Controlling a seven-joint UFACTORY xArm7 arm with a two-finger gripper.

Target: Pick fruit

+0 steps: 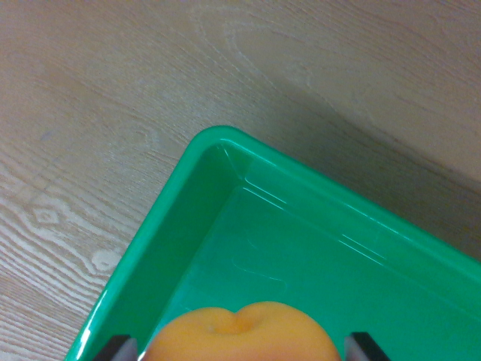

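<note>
Gripper [239,347]: holds round orange peach-like fruit [242,335] at its flanks | smooth, light, bruisable | above green plastic bin [225,162]

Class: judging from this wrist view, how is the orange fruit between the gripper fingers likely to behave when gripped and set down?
The orange fruit looks round, so it would probably roll once released in the green bin. Its smooth skin may slip against the fingers.

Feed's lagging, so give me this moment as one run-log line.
view: wrist | fruit: orange fruit between pincer fingers | location: over green bin | surface: wood-grain table | release: not yet
</note>
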